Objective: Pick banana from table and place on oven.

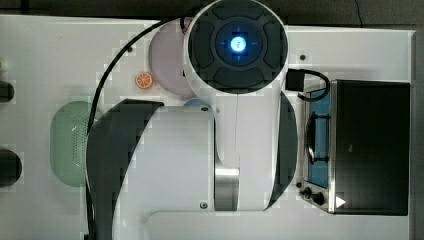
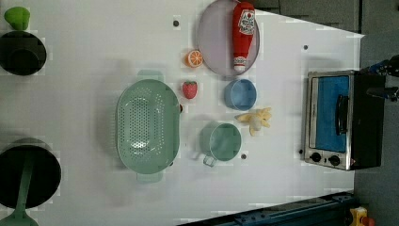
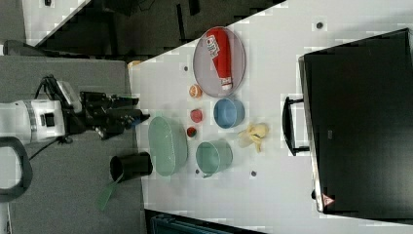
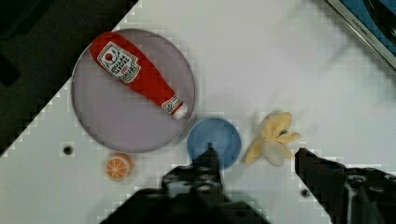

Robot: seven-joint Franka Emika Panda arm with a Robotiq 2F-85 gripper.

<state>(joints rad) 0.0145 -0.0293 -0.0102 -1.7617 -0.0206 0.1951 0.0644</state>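
We find the banana (image 2: 255, 120), a pale yellow, partly peeled one, lying on the white table (image 2: 84, 113) right of centre in the left view, with open tabletop between it and the oven (image 2: 341, 120) at the frame's right edge. Just above and left of it in that frame stands a small blue bowl (image 2: 240, 94), and below and left a green cup (image 2: 221, 141); both are near the fruit but apart from it. Further out lie a strawberry (image 2: 189, 89), an orange slice (image 2: 194, 58), a grey plate (image 2: 214, 47) carrying a ketchup bottle (image 2: 243, 33) at the top centre, and a large green colander (image 2: 148, 125) left of centre. In the wrist view the gripper (image 4: 254, 161) hangs above the table with its two dark fingers (image 4: 208, 163) spread wide and nothing between them; the banana (image 4: 273, 137) sits in the gap's upper part and the blue bowl (image 4: 215, 142) by one fingertip. We judge the pick not yet begun. The main risk, as we see it, is the descent: one finger could land on the bowl's rim and shove it. The soft, splayed peel may also fold or slip if we close on a flap rather than the body. Later, the oven's black top (image 3: 360, 122) is broad and flat, but a release near its edge could let the fruit slide off.
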